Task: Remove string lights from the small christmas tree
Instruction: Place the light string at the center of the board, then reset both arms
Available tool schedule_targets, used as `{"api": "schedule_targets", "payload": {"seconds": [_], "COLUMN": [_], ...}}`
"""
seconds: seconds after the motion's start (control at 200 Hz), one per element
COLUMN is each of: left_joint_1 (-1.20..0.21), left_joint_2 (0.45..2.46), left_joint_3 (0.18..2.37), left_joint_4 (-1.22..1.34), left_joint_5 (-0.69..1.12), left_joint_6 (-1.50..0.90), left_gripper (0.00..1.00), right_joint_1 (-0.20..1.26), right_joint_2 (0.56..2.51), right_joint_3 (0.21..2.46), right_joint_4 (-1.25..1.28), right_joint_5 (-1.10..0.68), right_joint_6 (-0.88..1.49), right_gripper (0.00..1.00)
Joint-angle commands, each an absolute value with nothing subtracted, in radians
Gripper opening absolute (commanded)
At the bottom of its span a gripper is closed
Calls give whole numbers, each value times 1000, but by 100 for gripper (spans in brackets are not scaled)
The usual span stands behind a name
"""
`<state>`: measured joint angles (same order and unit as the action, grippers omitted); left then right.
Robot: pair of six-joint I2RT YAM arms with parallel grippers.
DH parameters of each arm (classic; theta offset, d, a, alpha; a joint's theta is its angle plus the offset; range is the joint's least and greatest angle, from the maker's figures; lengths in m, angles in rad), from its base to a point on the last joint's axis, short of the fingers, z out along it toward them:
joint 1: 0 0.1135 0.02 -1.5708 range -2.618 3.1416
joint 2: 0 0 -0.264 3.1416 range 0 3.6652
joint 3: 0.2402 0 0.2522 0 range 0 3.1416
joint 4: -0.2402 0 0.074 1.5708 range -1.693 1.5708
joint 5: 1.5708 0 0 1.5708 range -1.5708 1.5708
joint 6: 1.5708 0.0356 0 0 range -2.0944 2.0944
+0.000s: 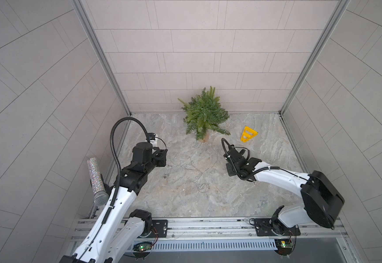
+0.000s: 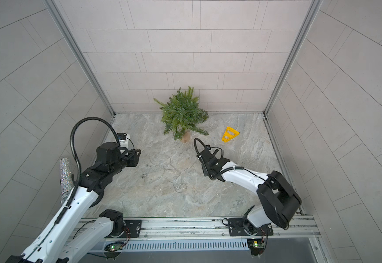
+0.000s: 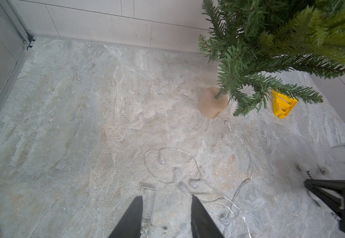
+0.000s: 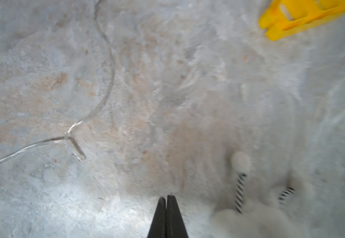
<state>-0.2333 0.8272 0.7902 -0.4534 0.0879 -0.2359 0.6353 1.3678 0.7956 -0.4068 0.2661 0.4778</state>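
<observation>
While the left gripper (image 3: 166, 196) hangs high with its jaws spread on nothing I can see, the string lights (image 3: 177, 173) lie loose on the floor just at its 3 o'clock, the tangle trailing from 12 toward 6, its far end by the base of the small christmas tree (image 1: 204, 113) at 12; the right gripper (image 4: 166, 197), pressed together and empty, has them at 9, so the left looks nearer

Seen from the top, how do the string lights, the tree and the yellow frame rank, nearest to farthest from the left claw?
1. string lights, on the floor beside the left claw.
2. small christmas tree, toward the back wall.
3. yellow frame, at the back right.
</observation>
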Motion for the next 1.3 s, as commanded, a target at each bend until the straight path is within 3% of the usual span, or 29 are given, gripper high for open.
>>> {"api": "schedule_targets", "payload": {"seconds": [0.0, 0.16, 0.255, 0.465, 0.52, 0.555, 0.585, 0.666, 0.826, 1.071, 1.211, 1.296], "left_joint_1": [-226, -225, -225, -222, -215, -208, -202, -169, -72, 10, 30, 39], "left_joint_2": [813, 851, 908, 1097, 1159, 1189, 1206, 1221, 1246, 1385, 1417, 1472], "left_joint_3": [775, 767, 723, 625, 620, 618, 616, 589, 492, 397, 404, 344], "left_joint_4": [-428, -416, -322, 49, 132, 168, 186, 242, 388, 695, 739, 926], "left_joint_5": [82, 5, -134, -435, -474, -478, -481, -433, -276, -73, -24, -15], "left_joint_6": [-244, -279, -339, -346, -281, -242, -223, -192, -190, -117, -75, -72], "left_gripper": [42, 43, 45, 47, 51, 64, 70, 74, 75, 76, 76, 76], "right_joint_1": [550, 465, 353, 243, 192, 167, 143, 100, 42, 34, 39, 40], "right_joint_2": [1258, 1191, 1182, 1209, 1232, 1246, 1257, 1280, 1338, 1411, 1596, 1550], "right_joint_3": [743, 712, 703, 741, 717, 692, 669, 566, 349, 323, 258, 282], "right_joint_4": [-512, -497, -464, -263, -167, -84, -16, 208, 727, 853, 1208, 1092], "right_joint_5": [334, 333, 286, 509, 544, 576, 570, 578, 493, 291, 241, 251], "right_joint_6": [453, 424, 433, 369, 341, 321, 298, 205, 86, 123, 37, 46], "right_gripper": [0, 0, 24, 54, 55, 56, 56, 57, 61, 61, 58, 59]}}
